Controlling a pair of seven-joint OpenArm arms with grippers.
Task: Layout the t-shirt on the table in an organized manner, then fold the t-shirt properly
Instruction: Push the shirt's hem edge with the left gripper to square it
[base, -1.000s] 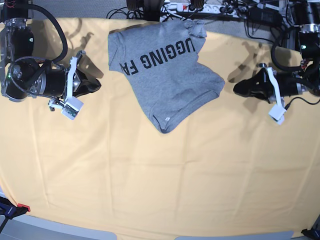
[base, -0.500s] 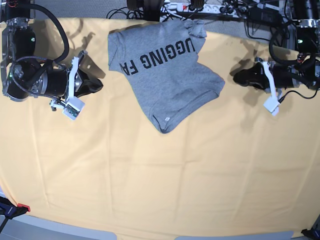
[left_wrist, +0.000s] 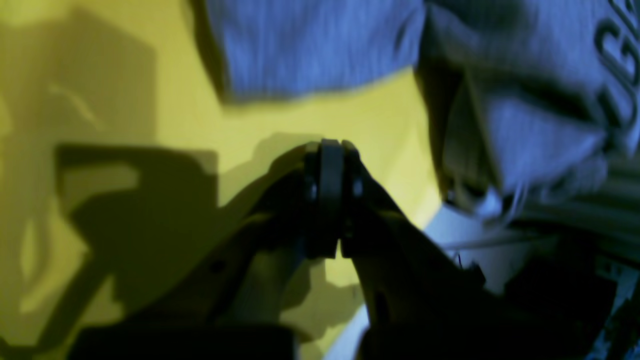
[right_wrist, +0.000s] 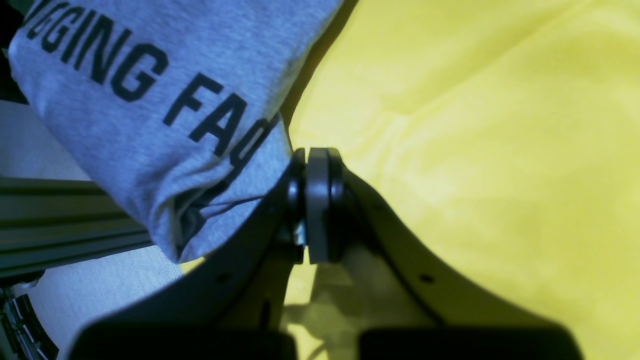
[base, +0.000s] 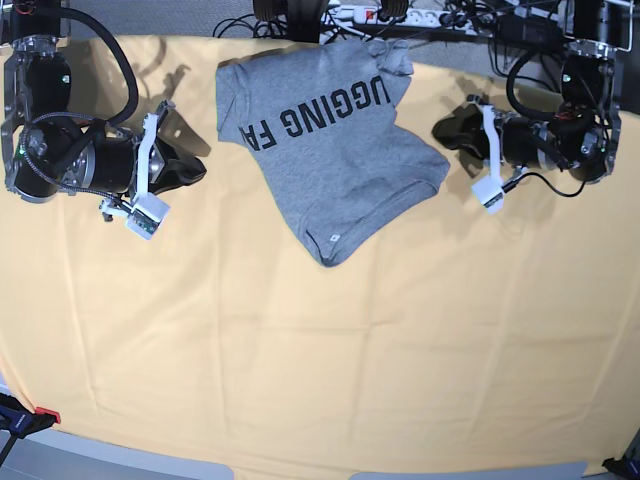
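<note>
Grey t-shirt (base: 330, 140) lying crumpled and skewed at the far middle of the table (base: 320, 360), upper edge reaching the table's back edge. Black block lettering across the chest, upside down in the base view. One corner of the fabric pointing toward the near side, a small tag visible near that tip. Folded over itself along the side nearest the left arm.

Left gripper (base: 447, 128) closed, nothing between the fingers, hovering just beside the shirt's edge on the base view's right, apart from the fabric. In the left wrist view, tips (left_wrist: 330, 165) pressed together over bare yellow cloth (left_wrist: 125, 125), grey fabric (left_wrist: 320, 45) beyond them, picture blurred and dark.

Right gripper (base: 195, 168) closed as well, holding nothing, on the base view's left, near the shirt's lettered side. In the right wrist view, tips (right_wrist: 316, 172) meeting right at the shirt's edge (right_wrist: 165, 100); contact with the fabric impossible to tell.

Cables and a power strip (base: 390, 14) behind the table's far edge.
</note>
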